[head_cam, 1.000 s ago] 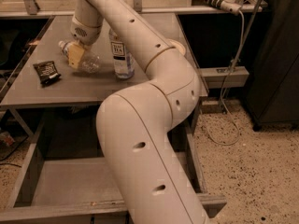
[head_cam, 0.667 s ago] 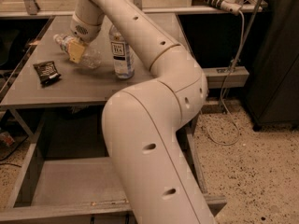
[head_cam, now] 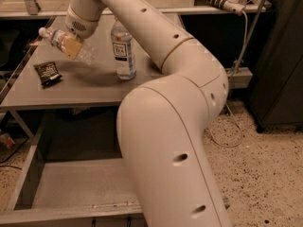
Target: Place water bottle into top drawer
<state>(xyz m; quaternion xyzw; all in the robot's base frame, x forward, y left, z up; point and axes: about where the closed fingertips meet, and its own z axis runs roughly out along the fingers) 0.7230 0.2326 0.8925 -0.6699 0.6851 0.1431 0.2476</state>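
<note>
Since a second ago the end effector point(head_cam: 71, 45) has moved a little up and away from the tall labelled bottle point(head_cam: 123, 51), carrying the water bottle point(head_cam: 55, 36) with it. It is clamped across the bottle's middle, a yellowish pad point(head_cam: 74, 48) showing on the near side. The water bottle hangs tilted left of the tall bottle, white cap pointing away from it and its clear base nearest it, just above the worktop point(head_cam: 94, 86). The arm's big elbow has swung right. A dark packet point(head_cam: 47, 73) lies farther left of the tall bottle. The top drawer point(head_cam: 80, 186) stands open below and in front of the tall bottle, partly hidden by the arm.
</note>
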